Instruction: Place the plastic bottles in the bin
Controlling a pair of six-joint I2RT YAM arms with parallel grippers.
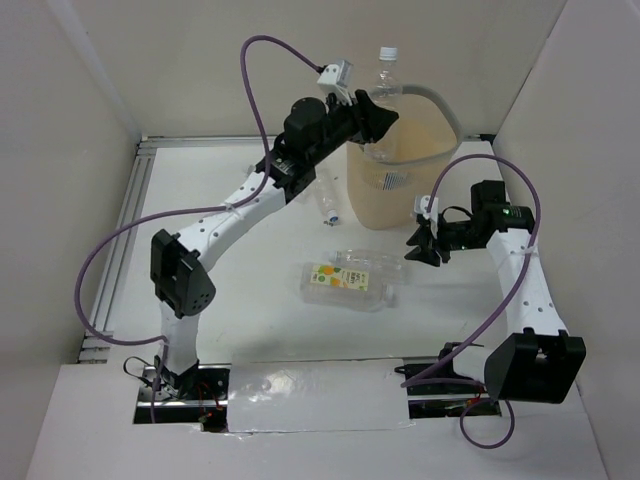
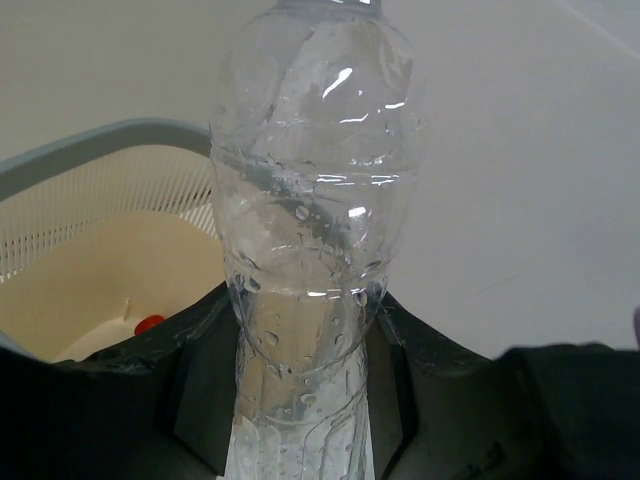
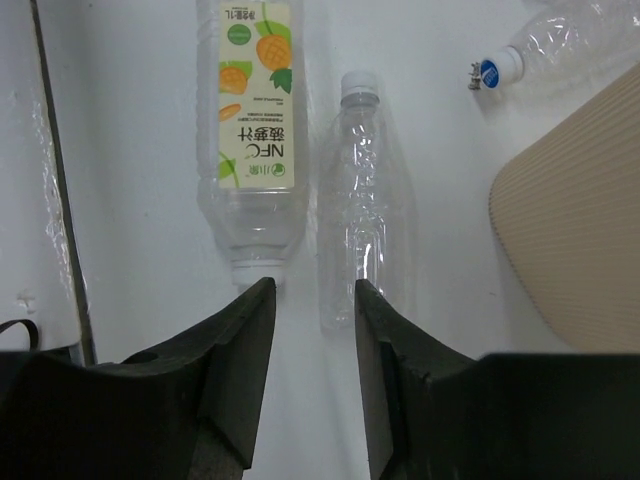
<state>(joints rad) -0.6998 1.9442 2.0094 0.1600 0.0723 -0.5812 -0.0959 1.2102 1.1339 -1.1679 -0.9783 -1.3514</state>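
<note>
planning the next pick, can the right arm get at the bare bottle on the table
Probably yes: the open right gripper faces the bare bottle lying beside the labelled bottle, nothing between them.

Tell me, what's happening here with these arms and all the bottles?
Two robot arms are putting plastic bottles into a bin. The left gripper is shut on a clear bottle, held up over the bin's edge. The right gripper hangs open above a labelled bottle and a bare bottle, lying side by side on the table. A blue-capped bottle lies beside the bin.
</note>
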